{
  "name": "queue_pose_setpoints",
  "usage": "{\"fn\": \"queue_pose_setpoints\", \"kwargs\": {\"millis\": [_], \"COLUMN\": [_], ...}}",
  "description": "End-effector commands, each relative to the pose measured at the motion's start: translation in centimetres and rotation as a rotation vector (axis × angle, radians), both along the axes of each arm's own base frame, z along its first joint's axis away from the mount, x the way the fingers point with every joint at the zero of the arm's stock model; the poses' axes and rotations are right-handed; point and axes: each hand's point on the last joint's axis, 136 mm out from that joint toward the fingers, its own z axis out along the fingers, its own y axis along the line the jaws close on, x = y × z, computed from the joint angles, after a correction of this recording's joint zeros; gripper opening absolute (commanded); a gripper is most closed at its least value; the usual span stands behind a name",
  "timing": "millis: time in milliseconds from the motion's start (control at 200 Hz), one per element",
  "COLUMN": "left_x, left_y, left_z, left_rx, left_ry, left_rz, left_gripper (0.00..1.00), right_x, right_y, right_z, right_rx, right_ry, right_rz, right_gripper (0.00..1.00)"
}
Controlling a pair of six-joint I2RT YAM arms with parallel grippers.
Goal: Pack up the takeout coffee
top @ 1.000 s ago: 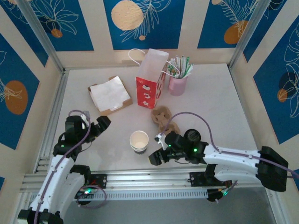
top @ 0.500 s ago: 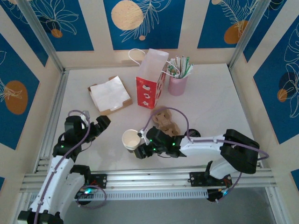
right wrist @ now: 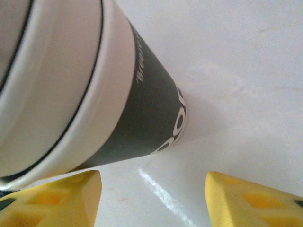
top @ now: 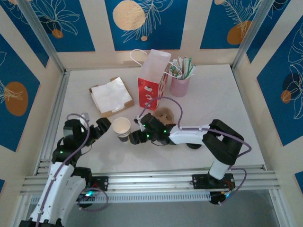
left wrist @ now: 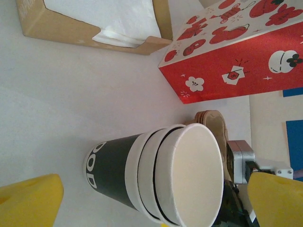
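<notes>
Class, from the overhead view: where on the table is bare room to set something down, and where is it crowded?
Widest bare patch: between the pink cup and the right wall. Another: the near edge before the paper cup. Crowded: the middle, from napkin box to red bag.

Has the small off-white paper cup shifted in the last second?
Yes. The small off-white paper cup slid left and slightly rearward: it now sits left of the red patterned paper bag, no longer in front of it.
</notes>
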Motion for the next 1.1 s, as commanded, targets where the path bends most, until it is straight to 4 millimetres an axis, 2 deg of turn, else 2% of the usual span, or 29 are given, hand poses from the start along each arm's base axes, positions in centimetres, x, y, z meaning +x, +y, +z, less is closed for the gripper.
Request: {"fn": "queue_pose_setpoints", "kwargs": {"millis": [0, 115, 205, 240, 290, 350, 405, 545, 615, 760, 860, 990, 1095], "left_x": [-0.3, -0.8, -1.5, -1.8, -2.2, -2.5, -2.6, -2.6, -2.7, -3.0, -3.1, -2.8, -2.6], "left_y": [0.2, 0.3, 0.7, 0.9, 1.0, 0.6, 0.2, -0.7, -1.0, -1.5, -1.7, -2.0, -2.0], "left_z": [1.0, 1.2, 1.0, 0.8, 0.3, 0.1, 0.0, -0.5, -0.5, -0.7, -1.1, -1.8, -2.1], "left_rx": [0.005, 0.025, 0.059, 0.07, 0.077, 0.06, 0.03, -0.027, -0.049, -0.09, -0.119, -0.168, -0.185], "left_ry": [-0.013, -0.013, 0.01, 0.027, 0.052, 0.062, 0.065, 0.072, 0.072, 0.081, 0.087, 0.103, 0.106], "left_rz": [0.011, 0.005, 0.005, 0.01, 0.008, -0.008, -0.026, -0.053, -0.071, -0.101, -0.117, -0.133, -0.139], "left_gripper": [1.0, 0.94, 0.75, 0.7, 0.68, 0.59, 0.55, 0.48, 0.44, 0.34, 0.33, 0.3, 0.3], "right_x": [-2.0, -3.7, -4.1, -3.8, -3.0, -1.9, -1.3, -0.2, -0.1, 0.0, -0.3, 0.9, 1.9], "right_y": [-0.9, -2.6, -4.0, -4.5, -5.4, -6.8, -7.1, -5.7, -4.3, -1.7, -0.2, -0.4, -0.4], "right_z": [1.3, 3.2, 5.1, 5.9, 6.8, 7.6, 8.5, 10.3, 10.7, 11.3, 11.5, 11.0, 10.9], "right_rx": [-0.033, -0.066, -0.117, -0.14, -0.19, -0.267, -0.321, -0.412, -0.433, -0.425, -0.386, -0.423, -0.465], "right_ry": [0.001, 0.002, 0.01, 0.01, 0.007, 0.011, 0.022, 0.033, 0.039, 0.062, 0.078, 0.126, 0.129], "right_rz": [0.042, 0.047, 0.017, -0.017, -0.094, -0.208, -0.243, -0.216, -0.15, -0.089, -0.051, -0.108, -0.125], "right_gripper": [0.72, 0.81, 0.82, 0.82, 0.82, 0.83, 0.83, 0.8, 0.64, 0.63, 0.64, 0.63, 0.56]}}
